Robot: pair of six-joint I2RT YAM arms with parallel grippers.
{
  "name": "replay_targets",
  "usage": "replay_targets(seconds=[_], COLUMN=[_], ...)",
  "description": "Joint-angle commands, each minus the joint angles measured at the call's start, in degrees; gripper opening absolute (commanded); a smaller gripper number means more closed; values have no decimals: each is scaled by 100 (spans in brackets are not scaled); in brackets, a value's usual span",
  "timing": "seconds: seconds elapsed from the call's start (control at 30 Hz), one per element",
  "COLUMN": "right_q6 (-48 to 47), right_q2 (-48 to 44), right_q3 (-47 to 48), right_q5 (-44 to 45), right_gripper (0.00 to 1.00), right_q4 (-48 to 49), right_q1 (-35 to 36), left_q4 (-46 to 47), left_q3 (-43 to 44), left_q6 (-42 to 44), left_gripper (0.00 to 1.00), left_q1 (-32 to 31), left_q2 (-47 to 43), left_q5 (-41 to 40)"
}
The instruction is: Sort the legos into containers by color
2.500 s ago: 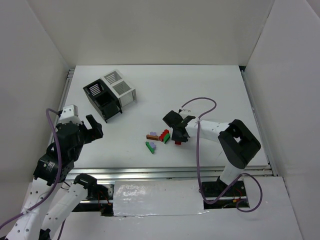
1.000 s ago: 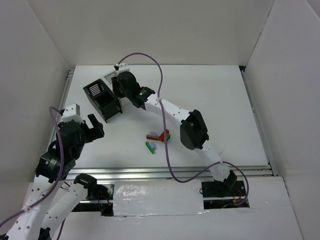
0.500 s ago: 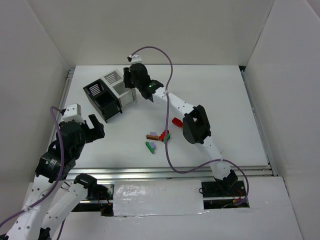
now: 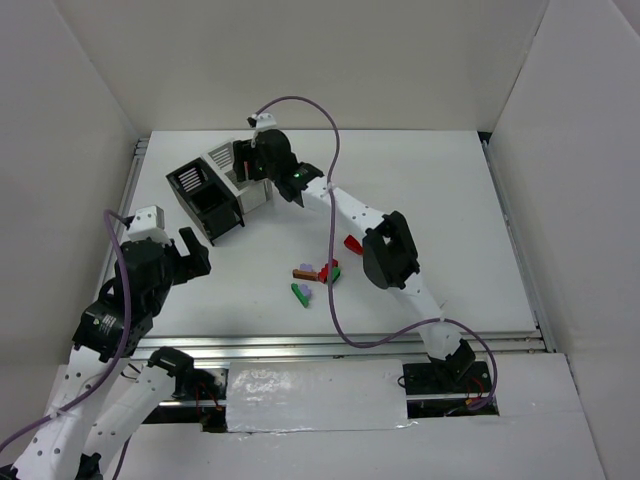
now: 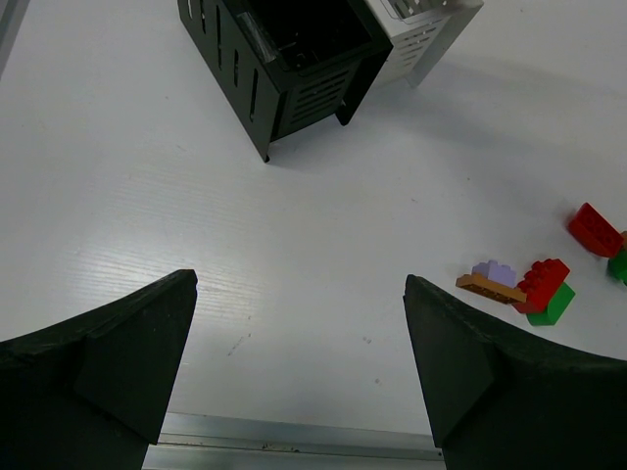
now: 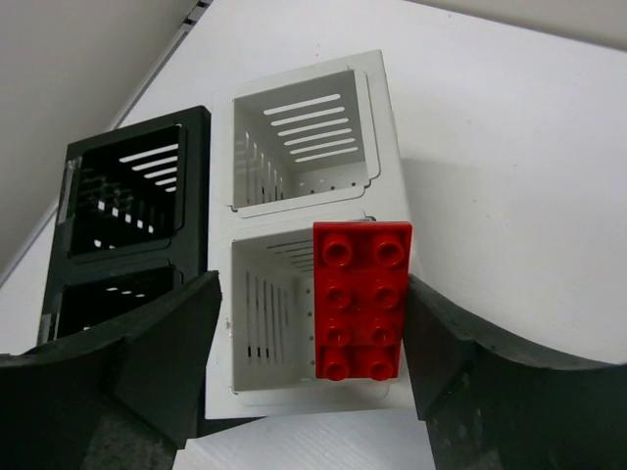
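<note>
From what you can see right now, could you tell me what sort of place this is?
Probably a robot lab cell: white table walled by white panels, two arms bolted at its edge, bins and bricks.

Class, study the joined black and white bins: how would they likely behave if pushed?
The bins have thin slotted walls, so they are probably light and would slide on the smooth table. Joined side by side, their broad base probably resists tipping.

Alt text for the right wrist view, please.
A red lego brick, studs toward the camera, sits between the fingers of the open right pincer, over the near compartment of the white bin. The black bin adjoins it on the image's left. Whether the brick touches the rim is unclear.
</note>
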Motion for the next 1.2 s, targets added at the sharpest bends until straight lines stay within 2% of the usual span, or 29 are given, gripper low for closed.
replay_targets(seconds=[0.0, 0.03, 0.07, 0.4, 0.57, 0.7, 0.77, 0.9, 0.97, 1.0, 1.07, 1.17], right_q6=[-52, -44, -43, -105, 323, 1185, 1607, 2442, 2820, 2883, 2857, 1858], right_q2=[142, 142, 159, -209, -1532, -2449, -2942, -3715, -4102, -4173, -4174, -3858], right_q3=[386, 456, 508, 624, -877, -2027, -2617, -4468, -5008, -5359, -5441, -5231], right_q5=[-14, 13, 22, 22, 495, 1916, 2279, 2606, 2842, 2921, 3010, 2476], right_gripper=[80, 89, 91, 94, 94, 94, 94, 96, 97, 98, 97, 95], right_q4=[296, 278, 251, 32, 67, -1372, -1890, -2350, -2289, -2237, -2280, -2271], right_q1=[57, 57, 66, 75, 75, 215, 346, 373, 373, 356, 295, 31], left_q4=[239, 248, 239, 213, 222, 222, 231, 257, 274, 274, 257, 257], left_q3=[10, 1, 1, 19, -8, 10, 1, 1, -8, -8, -8, -17], left_q6=[94, 94, 102, 76, 58, 76, 76, 102, 111, 111, 111, 85], left_gripper=[99, 100, 99, 100, 100, 99, 100, 100, 99, 99, 100, 100], left_q1=[-16, -7, -16, -16, -16, -7, -7, -16, -16, -16, -16, -16], left_q2=[-19, -19, -28, -54, -142, -142, -159, -177, -186, -168, -168, -195], left_q5=[60, 60, 68, 25, -19, 16, 42, 104, 121, 139, 139, 113])
